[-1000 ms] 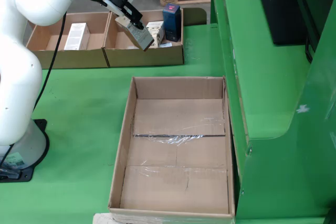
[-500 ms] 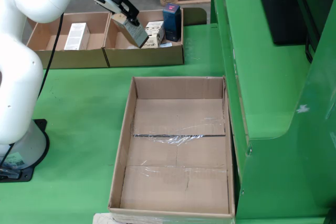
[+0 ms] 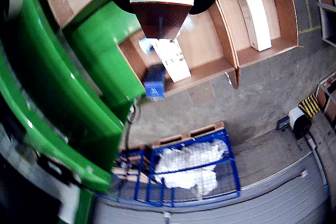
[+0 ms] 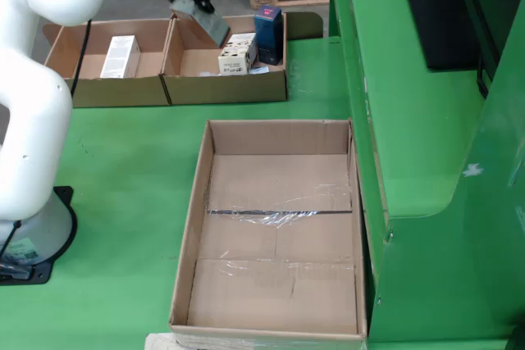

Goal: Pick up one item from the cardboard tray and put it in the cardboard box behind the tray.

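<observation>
Above the right-hand cardboard box behind the tray, gripped a small carton (image 4: pixel 212 30) fast in the gripper (image 4: pixel 199 12) and held it clear of the packs (image 4: pixel 235 53) lying inside, likely for lowering into that box

Fixed view — even, diffuse overhead light, moderately bright; shadows soft and short. Glare streaks on the clear tape across the large cardboard tray (image 4: pixel 279 235) floor. A pale sheen lies on the green bench (image 4: pixel 123 170) and the white arm (image 4: pixel 33 79). Focus sharp throughout.

Claw-mounted view — strong barrel distortion, edges bent and corners dark. The held carton (image 3: pixel 160 3) at the top edge is close, soft, with a bright reflective face. Green panel (image 3: pixel 58 98) shows glossy highlights. Mild blur overall.
</observation>
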### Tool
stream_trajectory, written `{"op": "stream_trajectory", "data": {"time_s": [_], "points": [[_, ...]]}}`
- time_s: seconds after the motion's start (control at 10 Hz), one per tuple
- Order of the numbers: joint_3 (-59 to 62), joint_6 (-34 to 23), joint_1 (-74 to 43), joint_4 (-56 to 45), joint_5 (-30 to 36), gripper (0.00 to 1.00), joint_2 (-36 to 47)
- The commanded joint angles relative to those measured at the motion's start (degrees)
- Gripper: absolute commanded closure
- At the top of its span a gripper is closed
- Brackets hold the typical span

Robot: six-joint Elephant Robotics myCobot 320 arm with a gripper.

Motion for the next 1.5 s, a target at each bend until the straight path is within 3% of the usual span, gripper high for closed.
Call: {"op": "stream_trajectory", "data": {"time_s": [0.0,0.3,0.4,0.8,1.0,1.1,1.4], "points": [[1.49,-1.26,6.47,8.79,-0.92,1.00,0.39],[1.49,-2.18,10.00,15.30,-2.74,1.00,-1.96],[1.49,-2.80,13.14,22.71,-5.22,1.00,-5.13],[1.49,-5.42,15.78,27.97,-4.15,1.00,-7.12],[1.49,-6.09,16.42,27.67,-2.74,1.00,-7.03],[1.49,-8.06,17.51,23.14,3.83,1.00,-5.41],[1.49,-8.70,17.85,21.59,6.00,1.00,-4.95]]}}
